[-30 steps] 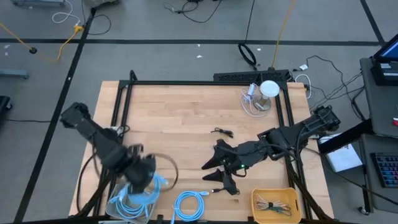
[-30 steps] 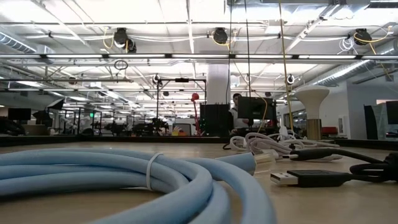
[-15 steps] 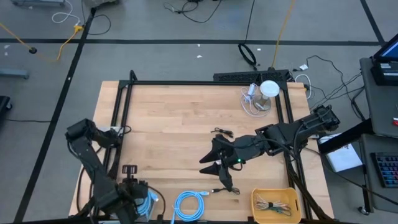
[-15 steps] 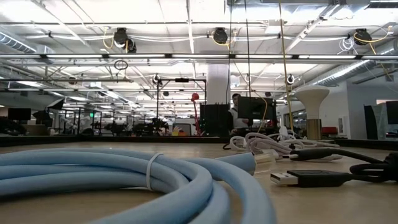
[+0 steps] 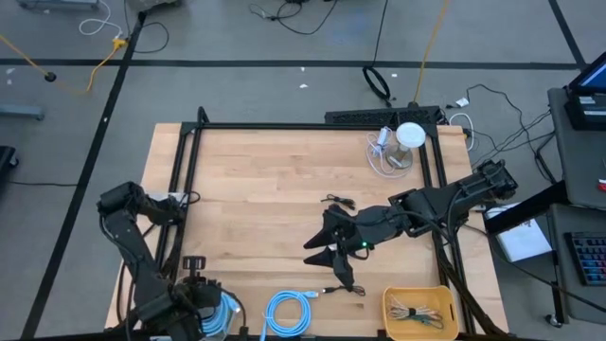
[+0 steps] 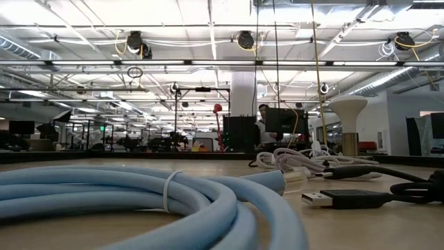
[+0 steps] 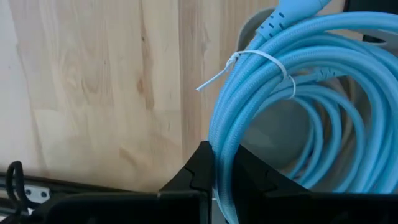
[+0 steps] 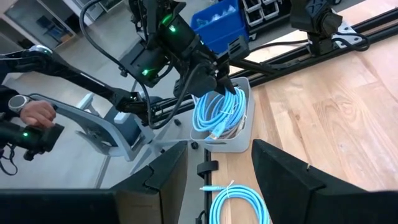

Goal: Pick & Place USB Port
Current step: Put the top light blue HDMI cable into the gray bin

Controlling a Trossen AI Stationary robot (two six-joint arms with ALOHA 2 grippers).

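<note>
One blue cable [image 7: 298, 112] pinched in left gripper [image 7: 214, 177], hanging over the grey bin [image 8: 245, 118].
Right gripper [image 5: 327, 260] open mid-table, holding nothing.

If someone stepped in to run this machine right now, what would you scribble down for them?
Left gripper: shut on a blue cable coil, over the grey bin at the table's near left corner.
Right gripper: fingers open, empty, hovering mid-table.
Things: second blue coil lies on the table's near edge; a black cable beside it; another small black cable mid-table; white cable by the lamp; yellow tray of ties near right.
Done: one coil brought to the bin, not yet let go.
Left: release it, then probably the remaining cables.
</note>
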